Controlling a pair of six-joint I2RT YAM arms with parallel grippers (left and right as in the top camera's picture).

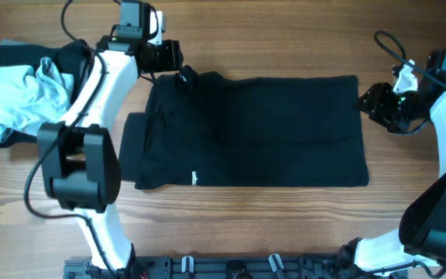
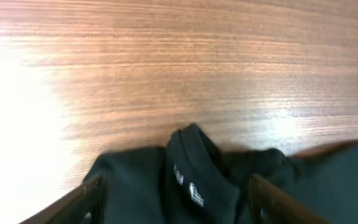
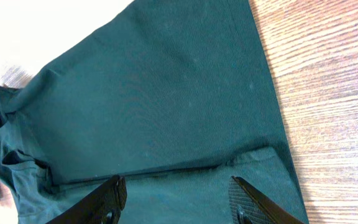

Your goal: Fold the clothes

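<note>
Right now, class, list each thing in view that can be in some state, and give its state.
black T-shirt, partly folded into a rectangle, lying flat on the table
collar, bunched up at the shirt's corner
left claw, open, fingers either side of the collar
right claw, open, over the shirt's edge
pale cloth, crumpled in a heap
</note>
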